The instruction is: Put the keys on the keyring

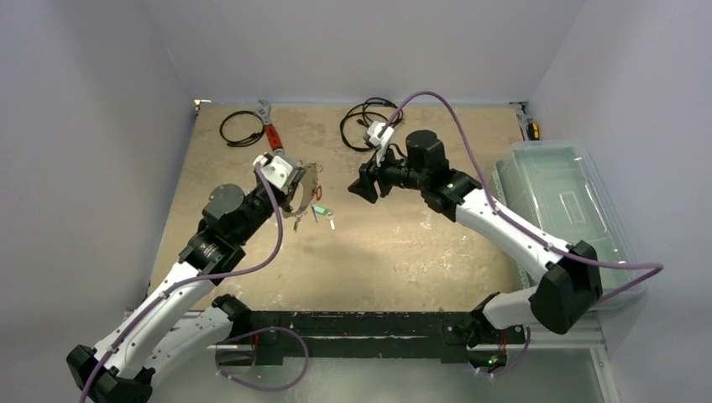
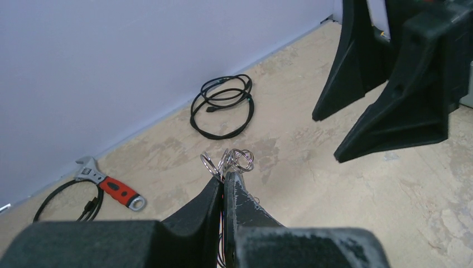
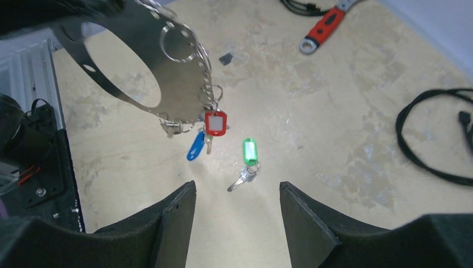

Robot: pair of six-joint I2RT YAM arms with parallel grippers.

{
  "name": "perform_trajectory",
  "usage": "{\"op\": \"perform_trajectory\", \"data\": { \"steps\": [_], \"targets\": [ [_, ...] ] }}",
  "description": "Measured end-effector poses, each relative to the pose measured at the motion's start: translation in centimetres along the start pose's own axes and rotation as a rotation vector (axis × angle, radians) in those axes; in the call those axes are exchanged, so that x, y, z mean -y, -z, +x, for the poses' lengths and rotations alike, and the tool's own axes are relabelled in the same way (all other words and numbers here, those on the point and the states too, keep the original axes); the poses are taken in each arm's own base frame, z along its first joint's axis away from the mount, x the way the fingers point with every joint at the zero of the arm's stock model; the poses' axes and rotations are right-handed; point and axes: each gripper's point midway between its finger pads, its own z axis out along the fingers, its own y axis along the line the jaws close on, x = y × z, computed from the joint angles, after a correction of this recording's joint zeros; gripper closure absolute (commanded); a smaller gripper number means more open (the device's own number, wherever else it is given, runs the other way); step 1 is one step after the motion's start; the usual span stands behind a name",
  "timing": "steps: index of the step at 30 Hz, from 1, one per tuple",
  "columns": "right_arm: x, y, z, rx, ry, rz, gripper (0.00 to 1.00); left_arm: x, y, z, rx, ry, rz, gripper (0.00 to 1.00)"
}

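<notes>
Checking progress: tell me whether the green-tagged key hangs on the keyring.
No, the green-tagged key lies loose on the table, apart from the raised keyring.

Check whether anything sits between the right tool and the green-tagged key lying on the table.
Nothing visible does. The green-tagged key lies on bare table straight ahead of the open right tool. The red-tagged key and blue-tagged key hang from the keyring, off to the side of that path.
</notes>
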Motion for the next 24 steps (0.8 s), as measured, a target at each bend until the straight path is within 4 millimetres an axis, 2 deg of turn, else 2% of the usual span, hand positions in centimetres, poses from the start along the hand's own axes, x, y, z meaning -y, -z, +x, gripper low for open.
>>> {"op": "perform_trajectory", "data": {
  "steps": [5,9,14,17,24],
  "targets": [
    [0.7,-2.9,3.3,-0.065,-0.100,-0.009,0.49,-0.1,0.3,-0.2,0.004,-0.002,-0.006,1.00],
    [1.2,-6.3,7.8,-0.152,-0.215,-0.028,0.50,-0.1,0.7,-0.7,0.025,-0.001,-0.006,1.00],
    [1.1,-9.2,13.1,-0.262,-0.320,-0.035,0.53,-0.1,1.0,-1.3,0.044,-0.001,-0.001,1.00],
    [1.0,-10.7,14.3,-0.290,-0.352,-0.040,0.53,-0.1,1.0,-1.3,0.044,-0.001,-0.002,1.00],
    [1.6,-13.5,14.2,-0.285,-0.376,-0.053,0.53,-0.2,1.3,-1.4,0.054,-0.001,-0.008,1.00]
  ]
}}
